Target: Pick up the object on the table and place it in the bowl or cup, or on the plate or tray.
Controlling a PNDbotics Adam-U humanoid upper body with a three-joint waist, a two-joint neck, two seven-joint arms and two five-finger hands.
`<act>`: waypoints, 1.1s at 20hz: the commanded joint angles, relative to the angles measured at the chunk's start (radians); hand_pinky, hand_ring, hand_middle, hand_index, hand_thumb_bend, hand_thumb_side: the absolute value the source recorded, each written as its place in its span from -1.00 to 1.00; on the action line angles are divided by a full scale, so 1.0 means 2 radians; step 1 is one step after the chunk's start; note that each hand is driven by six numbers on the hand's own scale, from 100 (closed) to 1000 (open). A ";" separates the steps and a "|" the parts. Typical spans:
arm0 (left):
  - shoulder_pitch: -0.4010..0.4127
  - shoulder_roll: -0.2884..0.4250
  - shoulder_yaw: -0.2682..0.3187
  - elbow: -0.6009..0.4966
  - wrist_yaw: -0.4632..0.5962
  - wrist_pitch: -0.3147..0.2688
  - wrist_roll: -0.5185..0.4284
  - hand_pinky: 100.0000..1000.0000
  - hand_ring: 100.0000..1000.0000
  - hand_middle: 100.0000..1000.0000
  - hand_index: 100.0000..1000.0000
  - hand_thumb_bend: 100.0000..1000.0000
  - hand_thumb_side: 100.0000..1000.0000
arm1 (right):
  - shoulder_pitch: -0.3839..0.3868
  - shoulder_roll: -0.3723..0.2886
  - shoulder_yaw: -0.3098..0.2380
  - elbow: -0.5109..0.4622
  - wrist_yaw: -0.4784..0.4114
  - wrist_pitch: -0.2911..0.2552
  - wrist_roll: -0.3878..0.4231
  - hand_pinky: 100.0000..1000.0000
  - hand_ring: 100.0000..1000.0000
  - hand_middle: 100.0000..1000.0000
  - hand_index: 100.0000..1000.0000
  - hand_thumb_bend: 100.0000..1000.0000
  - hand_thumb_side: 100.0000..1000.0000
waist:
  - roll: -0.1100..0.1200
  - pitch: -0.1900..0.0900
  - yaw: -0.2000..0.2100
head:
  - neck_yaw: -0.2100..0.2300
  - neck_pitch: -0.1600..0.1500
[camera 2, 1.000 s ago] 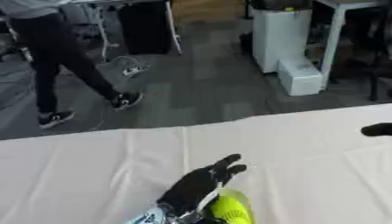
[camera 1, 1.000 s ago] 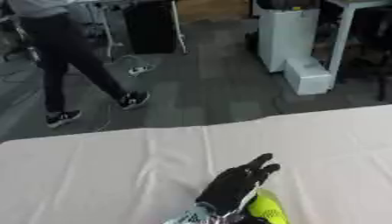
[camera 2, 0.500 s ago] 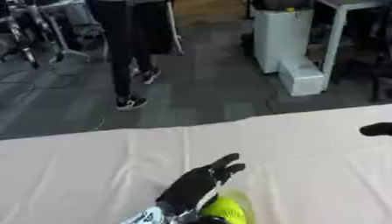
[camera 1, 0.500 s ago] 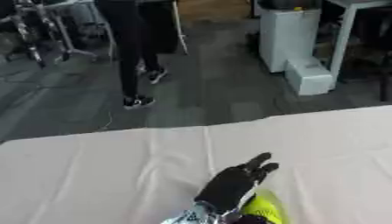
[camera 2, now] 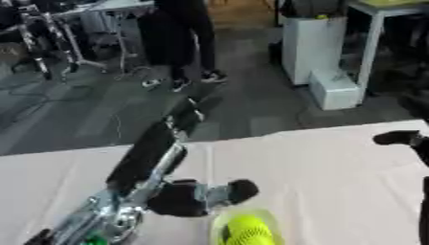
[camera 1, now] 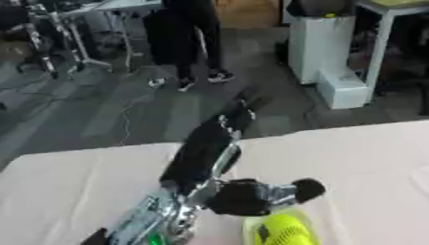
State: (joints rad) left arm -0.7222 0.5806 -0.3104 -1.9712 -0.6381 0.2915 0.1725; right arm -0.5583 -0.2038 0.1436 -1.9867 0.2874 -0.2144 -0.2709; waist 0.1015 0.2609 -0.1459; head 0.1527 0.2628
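Observation:
My left hand (camera 1: 204, 155) is raised above the table near the front, fingers straight and pointing away, thumb (camera 1: 303, 188) sticking out to the right; it is open and holds nothing. Just below the thumb lies a bright yellow ridged object (camera 1: 282, 232), sitting inside a pale yellow-green round container (camera 2: 217, 224) at the bottom edge. The hand does not touch it. Part of my right hand (camera 2: 399, 138) shows as a dark fingertip at the right edge of the right eye view; the rest of it is cut off.
The table (camera 1: 368, 158) is covered with a pale cloth and its far edge runs across the middle of the view. Beyond it are a dark floor, a white cabinet (camera 1: 322, 55), metal stands (camera 1: 50, 43) and a person walking.
My left hand has lifted up and away from the yellow object, which now shows uncovered in its container. The person in the background has walked to the right.

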 commanded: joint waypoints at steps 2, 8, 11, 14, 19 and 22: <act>0.017 0.025 0.029 -0.014 0.026 -0.020 0.034 0.49 0.65 1.00 0.96 0.31 1.00 | 0.001 -0.009 -0.004 -0.005 0.003 0.002 -0.001 0.03 0.63 0.76 0.86 -1.00 1.00 | -0.007 -0.016 0.020 | -0.016 -0.001; 0.058 0.024 0.048 -0.014 0.060 -0.047 0.097 0.46 0.62 1.00 0.94 0.28 1.00 | -0.001 -0.014 -0.005 0.002 0.006 0.004 -0.001 0.04 0.64 0.76 0.86 -1.00 1.00 | -0.022 -0.025 0.064 | -0.034 0.005; 0.080 0.012 0.056 -0.014 0.077 -0.057 0.126 0.43 0.60 1.00 0.92 0.30 1.00 | -0.001 -0.018 -0.007 0.005 0.008 0.005 -0.002 0.04 0.64 0.76 0.86 -1.00 1.00 | -0.027 -0.029 0.085 | -0.046 0.005; 0.107 -0.007 0.058 -0.014 0.092 -0.072 0.154 0.39 0.56 1.00 0.91 0.31 1.00 | -0.002 -0.022 -0.009 0.007 0.010 0.005 -0.003 0.05 0.64 0.76 0.86 -1.00 1.00 | -0.033 -0.032 0.101 | -0.058 0.004; 0.144 -0.067 0.055 -0.014 0.122 -0.108 0.195 0.31 0.52 1.00 0.90 0.32 1.00 | -0.002 -0.023 -0.012 0.006 0.010 0.007 -0.005 0.06 0.64 0.77 0.86 -1.00 1.00 | -0.045 -0.040 0.116 | -0.070 0.009; 0.146 -0.098 0.056 -0.014 0.132 -0.131 0.211 0.31 0.52 1.00 0.88 0.32 1.00 | -0.001 -0.017 -0.014 0.003 0.005 0.009 -0.007 0.06 0.64 0.77 0.85 -1.00 1.00 | -0.053 -0.047 0.116 | -0.073 0.017</act>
State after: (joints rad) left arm -0.4225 0.3996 -0.2082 -1.9831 -0.3903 0.0467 0.5783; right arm -0.5515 -0.2359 0.1233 -1.9623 0.3006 -0.2007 -0.2820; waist -0.0101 0.1862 0.0862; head 0.0177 0.2919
